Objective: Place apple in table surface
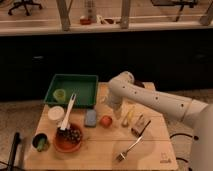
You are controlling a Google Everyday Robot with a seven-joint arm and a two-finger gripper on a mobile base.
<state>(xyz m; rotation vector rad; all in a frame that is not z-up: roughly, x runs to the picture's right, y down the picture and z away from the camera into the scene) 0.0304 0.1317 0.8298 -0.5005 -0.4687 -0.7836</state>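
Looking over the desk from its near edge, I see the white arm come in from the right and bend down over the middle of the top. The pincer at its end is low over the wood. I cannot tell whether the pincer is released or clenched; from this angle I can't make it out.

The apple sits on the desk just beside the pincer, to its left and a little nearer to me. I cannot tell whether the two touch. Left of the apple, further from the pincer, lies a blue sponge, near the apple but apart from it.

On the pincer's other side, just to its right, a yellow thing lies lengthwise, and beyond that is a brown packet. Nearer to me than the pincer and a bit to its right, a fork lies at a slant.

Up and to the left of the pincer stands a green tray holding a small yellow-green cup. Well to the pincer's left, a white bowl sits by the tray's near edge. A white spatula leans from an orange bowl that holds dark grapes. A dark cup stands left of that bowl. A small logo marks the desk's near right corner, well apart from the pincer.
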